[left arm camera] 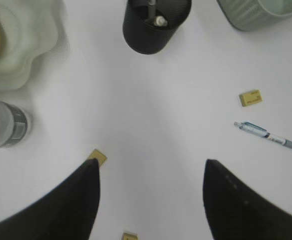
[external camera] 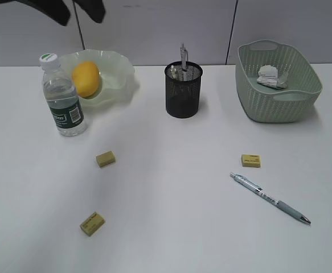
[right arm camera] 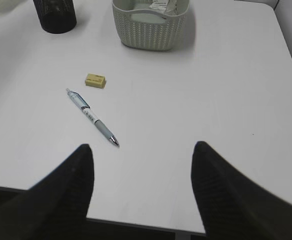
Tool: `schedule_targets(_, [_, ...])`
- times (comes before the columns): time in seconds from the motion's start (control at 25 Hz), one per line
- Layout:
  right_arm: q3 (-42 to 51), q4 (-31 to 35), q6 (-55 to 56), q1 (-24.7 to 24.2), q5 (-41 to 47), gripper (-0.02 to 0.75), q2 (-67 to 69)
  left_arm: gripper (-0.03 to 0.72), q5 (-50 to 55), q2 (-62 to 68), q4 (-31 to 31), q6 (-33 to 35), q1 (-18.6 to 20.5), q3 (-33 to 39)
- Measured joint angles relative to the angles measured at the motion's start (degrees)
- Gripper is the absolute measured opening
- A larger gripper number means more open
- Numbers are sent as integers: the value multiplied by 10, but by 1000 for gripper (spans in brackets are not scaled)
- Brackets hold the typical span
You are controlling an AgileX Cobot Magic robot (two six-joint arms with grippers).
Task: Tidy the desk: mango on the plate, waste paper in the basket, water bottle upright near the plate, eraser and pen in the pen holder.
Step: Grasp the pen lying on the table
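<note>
The mango [external camera: 86, 78] lies in the plate [external camera: 117, 71]. The water bottle [external camera: 63, 99] stands upright beside the plate. The waste paper [external camera: 270, 76] lies in the basket [external camera: 279, 99]. The pen holder [external camera: 183, 91] holds one pen [external camera: 183, 57]. A second pen [external camera: 271, 198] lies on the desk [external camera: 171, 187]. Three yellow erasers lie loose: one [external camera: 105, 158], one [external camera: 92, 223], one [external camera: 250, 160]. My left gripper [left arm camera: 151, 170] is open and empty, high above the eraser [left arm camera: 96, 157]. My right gripper [right arm camera: 143, 150] is open and empty, short of the pen [right arm camera: 92, 117] and eraser [right arm camera: 95, 80].
The desk's front edge [right arm camera: 135, 222] lies under my right gripper. The basket [right arm camera: 151, 30] and pen holder [right arm camera: 55, 15] stand at the far side. My left gripper shows dark at the top left of the exterior view [external camera: 80, 14].
</note>
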Motion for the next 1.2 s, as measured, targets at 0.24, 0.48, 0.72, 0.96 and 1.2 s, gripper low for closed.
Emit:
schedule_targets(0.24, [0,0,-1,0,-1,490,0,489,-1,-12,66,-22,104,0])
schedule_targets(0.48, [0,0,-1,0,-1,490,0,489,0,-12,78,-25,166,11])
schedule_targets(0.72, [0,0,0,0,-1,490,0,489,-4,-31,77,-7,199,45])
schedule_targets(0.96, [0,0,0,0,-1,490,0,488,-3,-185,75,-3,199,267])
schedule_targets(1.2, [0,0,0,0,-1,490,0,487,2,-396,69,-6,199,467])
